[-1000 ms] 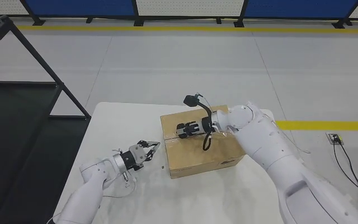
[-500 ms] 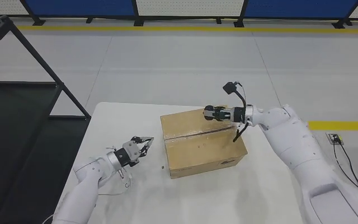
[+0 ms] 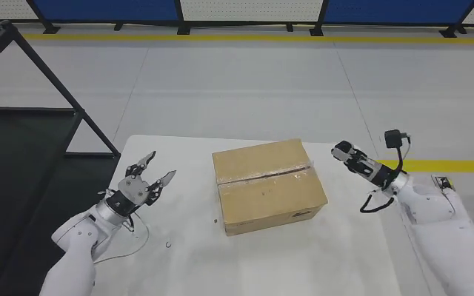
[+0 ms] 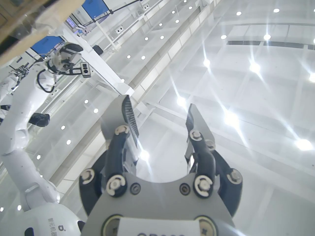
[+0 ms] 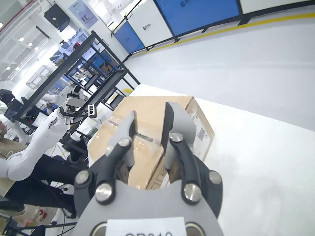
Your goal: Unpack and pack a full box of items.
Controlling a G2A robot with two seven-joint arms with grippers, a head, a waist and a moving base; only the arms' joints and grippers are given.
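Flanking the taped cardboard box point(image 3: 268, 185), long axis running left-right: right jaws hanging nearer, part-open and empty; left jaws gaping wide, empty, farther off.

There is one cardboard box point(image 3: 268, 185), standing between two grippers: one left gripper point(image 3: 161, 166) and one right gripper point(image 3: 340, 150). Each gripper has two fingers point(image 4: 128, 116). One strip of clear tape point(image 3: 263, 175) crosses the box top. One white table point(image 3: 311, 259) carries the box. Two small bits lie on the left gripper's side of the box: one ring point(image 3: 169, 245) and one dark speck point(image 3: 215, 220).
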